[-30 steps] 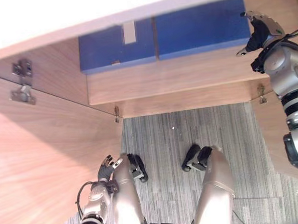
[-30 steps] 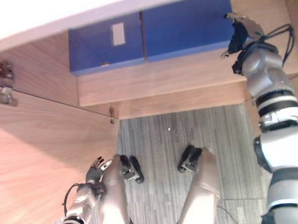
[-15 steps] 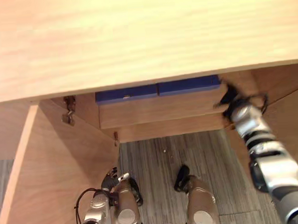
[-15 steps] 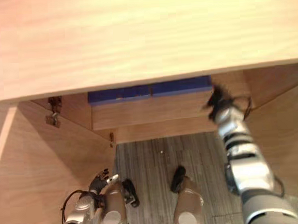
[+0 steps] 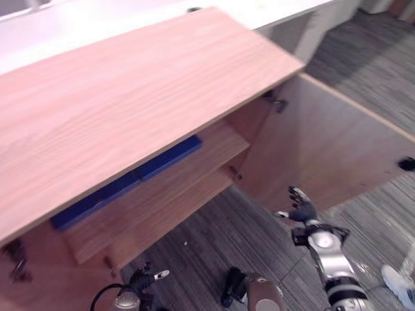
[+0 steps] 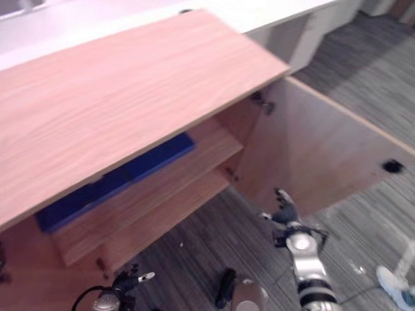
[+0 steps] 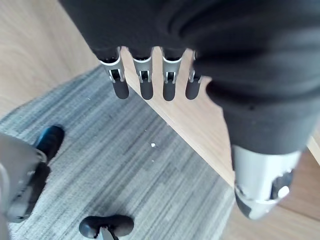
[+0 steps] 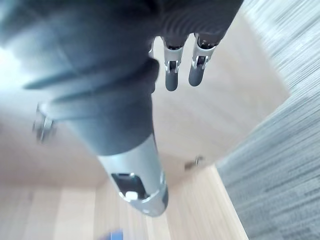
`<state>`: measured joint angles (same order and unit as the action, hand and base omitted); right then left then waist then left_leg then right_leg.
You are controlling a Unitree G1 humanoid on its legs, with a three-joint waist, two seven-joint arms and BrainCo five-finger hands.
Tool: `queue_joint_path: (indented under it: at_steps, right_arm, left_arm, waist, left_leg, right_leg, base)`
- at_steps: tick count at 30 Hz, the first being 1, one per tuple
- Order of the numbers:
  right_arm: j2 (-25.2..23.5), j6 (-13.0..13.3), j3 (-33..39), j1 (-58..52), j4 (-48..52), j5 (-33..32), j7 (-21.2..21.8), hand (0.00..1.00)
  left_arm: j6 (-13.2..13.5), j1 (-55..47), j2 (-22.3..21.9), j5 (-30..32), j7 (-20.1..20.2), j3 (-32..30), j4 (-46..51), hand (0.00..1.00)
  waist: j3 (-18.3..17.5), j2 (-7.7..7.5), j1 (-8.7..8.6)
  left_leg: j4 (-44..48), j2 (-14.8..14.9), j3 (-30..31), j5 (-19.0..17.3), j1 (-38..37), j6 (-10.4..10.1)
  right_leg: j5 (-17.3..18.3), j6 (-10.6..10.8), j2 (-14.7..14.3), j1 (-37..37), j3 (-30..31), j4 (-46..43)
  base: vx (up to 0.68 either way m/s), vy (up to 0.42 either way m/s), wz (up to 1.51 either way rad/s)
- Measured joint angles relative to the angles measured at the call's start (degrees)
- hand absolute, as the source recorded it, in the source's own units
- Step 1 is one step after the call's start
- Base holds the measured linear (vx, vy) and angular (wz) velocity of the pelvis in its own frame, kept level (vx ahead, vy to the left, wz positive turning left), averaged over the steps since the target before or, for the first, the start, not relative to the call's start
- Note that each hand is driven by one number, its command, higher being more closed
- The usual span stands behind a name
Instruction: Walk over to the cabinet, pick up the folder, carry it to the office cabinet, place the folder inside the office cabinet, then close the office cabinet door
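Your right hand (image 5: 301, 208), empty with fingers (image 8: 171, 75) straight, hangs at 5 o'clock near the open door (image 5: 333, 156); the blue folder (image 5: 167, 157) already lies on the cabinet shelf (image 5: 208, 160) at 9 o'clock; so door-closing looks in hand; next, swing that door toward 10 o'clock.

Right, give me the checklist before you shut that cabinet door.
1. Folders lying on the shelf: ok.
2. Right hand open, holding nothing: ok.
3. Left hand open, holding nothing: ok.
4. Right door closed: not ok, it stands wide open.
5. Right hand touching the door: cannot tell.
6. Person's shoe out of the closing swing: ok, it is on the door's outer side.
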<state>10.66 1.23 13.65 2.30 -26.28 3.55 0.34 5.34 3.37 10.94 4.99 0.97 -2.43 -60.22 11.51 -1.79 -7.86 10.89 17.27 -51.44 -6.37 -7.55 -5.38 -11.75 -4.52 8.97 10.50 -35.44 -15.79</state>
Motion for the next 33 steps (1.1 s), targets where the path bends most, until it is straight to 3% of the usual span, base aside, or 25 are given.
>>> queue_joint_path:
  at_steps: [1, 2, 3, 4, 5, 6, 9, 12, 16, 21, 26, 30, 33]
  right_arm:
    - [-1.1, 0.3, 1.7, -2.6, 1.7, -1.5, -0.2, 0.00]
    - [-1.8, 0.6, 2.7, -4.0, 2.3, -2.6, -0.4, 0.00]
    - [-3.2, 0.7, 4.6, -6.6, 2.5, -3.8, -0.6, 0.00]
    - [-4.9, 0.7, 5.3, -8.7, 2.6, -5.1, -0.8, 0.00]
    - [-5.8, 0.9, 5.3, -9.7, 2.6, -6.1, -1.1, 0.00]
    - [-7.3, 1.1, 5.3, -11.7, 3.4, -8.2, -1.7, 0.00]
    - [-9.6, 1.2, 5.3, -13.9, 3.5, -11.4, -2.4, 0.00]
    - [-12.1, 1.3, 6.2, -17.5, 4.1, -13.9, -2.9, 0.00]
    - [-13.3, 2.0, 8.5, -20.4, 5.7, -15.6, -3.1, 0.00]
    - [-13.0, 3.0, 16.9, -19.2, 6.8, -19.7, -4.8, 0.00]
    - [-7.7, 6.1, 26.6, -12.8, 7.4, -22.9, -8.3, 0.00]
    - [0.6, 8.1, 31.9, -5.9, 7.0, -27.2, -9.0, 0.00]
    - [9.1, 9.8, 31.2, 0.6, -1.4, -29.7, -8.5, 0.00]
  left_arm:
    - [0.0, -0.1, -0.3, 0.0, 0.0, -1.2, 0.0, 0.00]
    - [0.1, 0.0, -0.4, 0.0, 0.0, -1.6, 0.0, 0.00]
    - [0.1, -0.7, -0.8, 0.2, 0.0, -1.9, 0.1, 0.00]
    - [0.0, -2.2, -0.8, 0.3, 0.0, -1.9, 0.1, 0.00]
    - [-0.1, -2.9, -0.9, 0.3, 0.0, -2.0, -0.1, 0.00]
    - [-0.2, -3.9, -2.1, 0.8, 0.0, -2.1, -0.1, 0.00]
    - [-0.3, -3.8, -5.1, 1.7, -0.1, -2.0, -0.2, 0.00]
    - [-0.2, -3.6, -6.9, 1.8, -0.1, -0.9, -0.1, 0.00]
    - [-0.4, -4.0, -7.2, 1.8, -0.1, -0.7, -0.1, 0.00]
    - [-0.9, -4.6, -7.2, 1.6, -0.1, -0.6, -0.1, 0.00]
    - [-0.8, -4.1, -6.9, 1.5, 0.0, 0.4, 0.1, 0.00]
    - [-0.5, -4.1, -5.7, 1.4, 0.2, 0.6, 0.1, 0.00]
    - [-0.3, -4.7, -4.2, 1.2, 0.6, 0.7, 0.1, 0.00]
  waist:
    - [-1.0, 0.15, -0.51]
    - [-1.1, -0.04, -1.03]
    - [-1.7, -0.43, -1.47]
    - [-2.6, -0.90, -1.68]
    - [-3.0, -1.22, -1.76]
    - [-4.2, -0.53, -1.52]
    - [-4.2, 0.51, -1.41]
    - [-4.4, 0.49, -1.23]
    - [-4.6, 0.11, -1.05]
    - [-4.2, -0.17, -0.90]
    - [-3.4, -0.13, -0.66]
    - [-3.2, 0.09, -0.70]
    - [-3.1, 0.32, -0.60]
  left_leg:
    - [-2.1, -0.1, -2.8, 1.1, -0.4, -0.6]
    - [-2.2, -0.2, -3.4, 1.2, -0.6, -0.8]
    - [-2.2, -0.5, -5.1, 1.5, -1.7, -1.3]
    - [-1.9, -0.8, -7.2, 1.8, -3.3, -1.8]
    - [-1.8, -1.0, -7.8, 2.0, -3.7, -2.1]
    - [-1.7, -0.8, -9.1, 2.5, -3.7, -2.5]
    - [-1.6, -0.2, -9.8, 2.6, -5.1, -2.5]
    - [-4.7, -0.2, -8.5, 2.7, -9.1, -2.8]
    - [-4.6, -0.5, -10.5, 3.1, -10.2, -3.4]
    - [-4.4, -1.2, -11.4, 2.8, -10.5, -3.5]
    - [-4.0, -1.0, -10.2, 2.7, -10.3, -3.6]
    - [-3.5, -0.9, -6.6, 2.6, -8.3, -3.5]
    - [-3.0, -0.8, -4.6, 2.4, -7.0, -3.5]
  right_leg:
    - [-0.5, 0.9, -2.2, -0.7, 1.3, 5.6]
    - [2.0, 0.6, -1.6, -0.7, 1.1, 4.3]
    - [6.9, 1.4, 0.3, -0.6, 0.8, 0.9]
    - [7.3, 2.6, 1.4, -1.7, 1.5, 0.9]
    - [7.9, 3.0, 0.6, -2.0, 2.8, 1.8]
    - [8.1, 2.8, -2.1, -2.8, 4.3, 6.7]
    - [7.8, 2.3, -5.6, -4.7, 8.3, 12.3]
    - [7.3, 1.6, -9.0, -7.7, 11.0, 14.7]
    - [6.3, 1.6, -9.8, -7.7, 13.6, 16.0]
    - [3.8, 1.9, -10.2, -8.6, 15.1, 19.7]
    - [3.2, 2.1, -9.9, -9.4, 14.5, 20.6]
    - [3.2, 2.2, -9.0, -9.2, 12.1, 20.6]
    - [3.1, 2.1, -8.6, -9.3, 10.5, 20.6]
  base:
    - [-0.04, -0.070, -1.00]
    - [-0.05, -0.075, -0.74]
    - [0.06, -0.077, -0.67]
    - [0.08, -0.061, -0.74]
    - [0.16, -0.165, -1.05]
    - [0.10, -0.172, -0.87]
    - [0.07, -0.148, -0.82]
    - [0.00, -0.085, -0.52]
    - [-0.09, -0.027, -0.33]
    - [-0.10, -0.007, -0.16]
    - [-0.07, -0.017, 0.09]
    - [-0.05, -0.019, 0.30]
    - [-0.05, -0.011, 0.28]
